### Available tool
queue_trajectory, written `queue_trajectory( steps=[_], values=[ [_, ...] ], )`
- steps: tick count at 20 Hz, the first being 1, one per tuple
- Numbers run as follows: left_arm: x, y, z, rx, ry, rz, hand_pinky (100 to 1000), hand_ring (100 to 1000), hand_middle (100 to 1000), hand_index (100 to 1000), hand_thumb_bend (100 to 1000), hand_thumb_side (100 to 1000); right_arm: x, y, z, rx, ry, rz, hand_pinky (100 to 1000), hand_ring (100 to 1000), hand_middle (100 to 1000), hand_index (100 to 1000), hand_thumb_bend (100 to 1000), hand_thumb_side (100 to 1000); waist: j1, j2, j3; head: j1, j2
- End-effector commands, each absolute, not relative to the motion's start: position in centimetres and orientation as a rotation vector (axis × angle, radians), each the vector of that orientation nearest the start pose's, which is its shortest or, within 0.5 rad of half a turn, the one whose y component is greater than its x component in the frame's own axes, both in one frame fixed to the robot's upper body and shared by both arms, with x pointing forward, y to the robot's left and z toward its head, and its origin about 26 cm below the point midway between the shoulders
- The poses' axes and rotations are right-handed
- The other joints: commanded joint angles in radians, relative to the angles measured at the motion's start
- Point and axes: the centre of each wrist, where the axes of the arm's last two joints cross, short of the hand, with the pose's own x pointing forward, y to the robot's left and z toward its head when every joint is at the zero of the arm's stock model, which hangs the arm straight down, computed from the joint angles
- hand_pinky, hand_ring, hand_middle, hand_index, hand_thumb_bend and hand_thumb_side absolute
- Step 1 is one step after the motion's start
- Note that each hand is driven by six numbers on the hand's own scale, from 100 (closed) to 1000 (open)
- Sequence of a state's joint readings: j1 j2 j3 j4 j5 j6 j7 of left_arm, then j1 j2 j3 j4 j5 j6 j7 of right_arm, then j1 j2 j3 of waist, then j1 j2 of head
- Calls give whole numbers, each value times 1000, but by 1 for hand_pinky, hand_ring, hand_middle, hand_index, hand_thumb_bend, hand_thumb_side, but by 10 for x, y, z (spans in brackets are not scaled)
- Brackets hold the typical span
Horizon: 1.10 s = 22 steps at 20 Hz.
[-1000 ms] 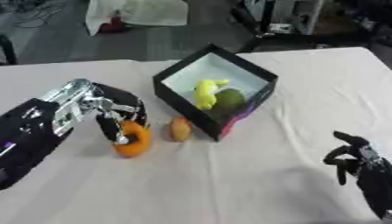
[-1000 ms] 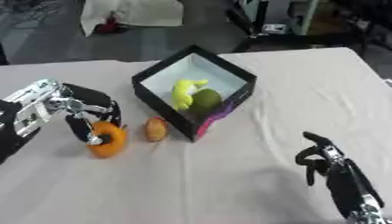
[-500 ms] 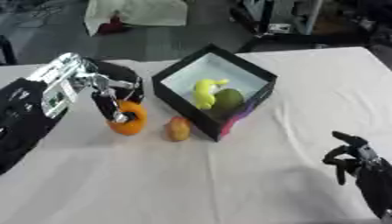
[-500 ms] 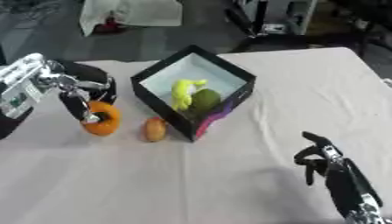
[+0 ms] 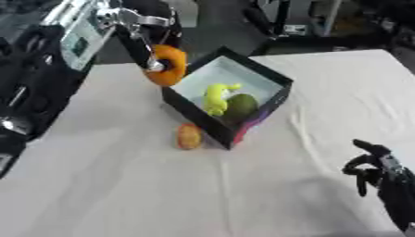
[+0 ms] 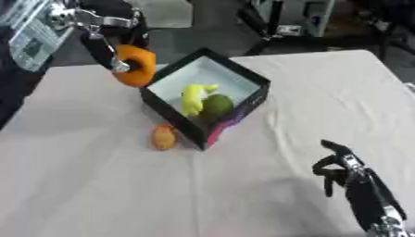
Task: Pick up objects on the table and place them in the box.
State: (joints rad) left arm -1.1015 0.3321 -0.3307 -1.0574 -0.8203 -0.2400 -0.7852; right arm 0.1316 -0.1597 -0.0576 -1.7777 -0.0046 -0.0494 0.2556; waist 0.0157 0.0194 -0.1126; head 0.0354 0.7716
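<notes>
L hand (image 5: 134,28), upper left, pinches orange fruit (image 5: 168,65) held above box's (image 5: 272,99) left corner. Small orange fruit (image 5: 189,136) on desk (image 5: 122,185) beside box, centre. R hand (image 5: 374,166), lower right, fingers relaxed, holds nothing.

matt white cloth on the table (image 5: 113,194), smooth orange fruit (image 5: 166,65), black box (image 5: 267,109) with pale smooth inside, silver metal on the left hand (image 5: 134,25)
</notes>
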Motion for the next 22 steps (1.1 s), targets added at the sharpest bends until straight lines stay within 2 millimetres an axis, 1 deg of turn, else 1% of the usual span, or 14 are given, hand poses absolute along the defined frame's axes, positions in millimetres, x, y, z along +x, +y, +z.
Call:
queue_trajectory(
  steps=[1,3,7,10,14,16,19,20,22],
  values=[
    [481,159,260,649,-1348,-1873,572,471,485,607,244,155,244,-297,26,5,-1689,304,736,236,507,891,100,1000,-18,-19,-4,6,-2],
    [485,159,254,659,-1356,-1792,578,473,488,616,237,165,244,-296,26,13,-1689,308,736,236,507,891,100,1000,-19,-16,-7,8,-2],
    [484,155,255,740,-1398,-1668,597,485,498,637,216,184,245,-294,26,21,-1689,310,736,236,507,891,100,1000,-21,-12,-11,11,-2],
    [483,148,248,797,-1399,-1602,620,512,533,678,196,205,246,-293,26,26,-1690,313,736,236,507,891,100,1000,-22,-9,-13,10,-2],
    [482,130,228,865,-1368,-1556,667,570,610,739,186,279,246,-293,26,28,-1691,315,736,236,507,891,100,1000,-24,-7,-14,7,-2],
    [482,122,217,901,-1350,-1535,674,584,633,756,144,299,246,-292,26,31,-1691,316,736,236,507,891,100,1000,-25,-5,-15,8,-2],
    [481,111,197,952,-1312,-1503,699,629,695,800,145,369,247,-291,26,36,-1693,317,736,236,507,891,100,1000,-29,-1,-17,13,-2],
    [480,108,191,971,-1299,-1494,711,654,723,821,151,410,247,-291,26,38,-1694,317,736,236,507,891,100,1000,-29,0,-18,14,-2],
    [480,102,179,1011,-1274,-1476,720,672,744,838,163,474,247,-290,26,40,-1695,317,736,235,507,891,100,1000,-31,1,-19,15,-2]
  ],
)
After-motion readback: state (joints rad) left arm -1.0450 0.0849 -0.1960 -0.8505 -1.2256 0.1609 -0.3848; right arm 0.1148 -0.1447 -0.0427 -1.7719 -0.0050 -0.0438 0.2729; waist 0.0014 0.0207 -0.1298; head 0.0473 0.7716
